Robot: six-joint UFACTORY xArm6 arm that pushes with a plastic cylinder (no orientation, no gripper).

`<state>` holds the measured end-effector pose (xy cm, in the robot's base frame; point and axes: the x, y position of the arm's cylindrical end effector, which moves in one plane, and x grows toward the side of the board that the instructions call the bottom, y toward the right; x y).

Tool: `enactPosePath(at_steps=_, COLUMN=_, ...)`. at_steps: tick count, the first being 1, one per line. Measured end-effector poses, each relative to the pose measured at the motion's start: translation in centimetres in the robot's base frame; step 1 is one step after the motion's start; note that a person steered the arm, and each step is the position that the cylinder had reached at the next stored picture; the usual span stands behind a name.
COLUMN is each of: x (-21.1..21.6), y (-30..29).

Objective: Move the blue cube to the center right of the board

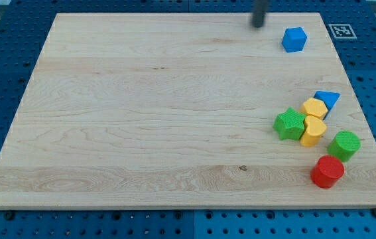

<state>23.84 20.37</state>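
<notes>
Cube (294, 39) is sitting top right, unmoved; my tip (258, 25), holding nothing, is hovering left of it.

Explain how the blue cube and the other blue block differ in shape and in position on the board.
The blue cube is box-shaped; the blue triangular block looks like a wedge. The blue cube stands alone near the view's top right, close to my tip, which is to its left; the blue triangular block sits lower, against a yellow block in the cluster at the right. Both are blue and rest on the board.
</notes>
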Motion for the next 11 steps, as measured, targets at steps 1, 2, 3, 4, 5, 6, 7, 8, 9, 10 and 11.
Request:
enactPosePath(at_steps=1, x=8.3, y=7.5)
enactPosePath(at_steps=2, x=16.8, y=7.5)
enactPosePath(at_steps=3, x=11.2, y=8.0)
enactPosePath(at_steps=4, x=0.6, y=7.8)
enactPosePath(at_steps=5, x=-1.3, y=2.8)
enactPosePath(at_steps=6, x=10.8, y=-0.5)
enactPosePath(at_steps=7, x=19.9, y=-2.3)
enactPosePath(at_steps=8, x=14.5, y=-6.7)
enactPosePath(at_steps=9, x=6.7, y=-8.8)
enactPosePath(at_steps=10, x=5.6, y=1.2)
enactPosePath(at_steps=11, x=10.5, y=10.8)
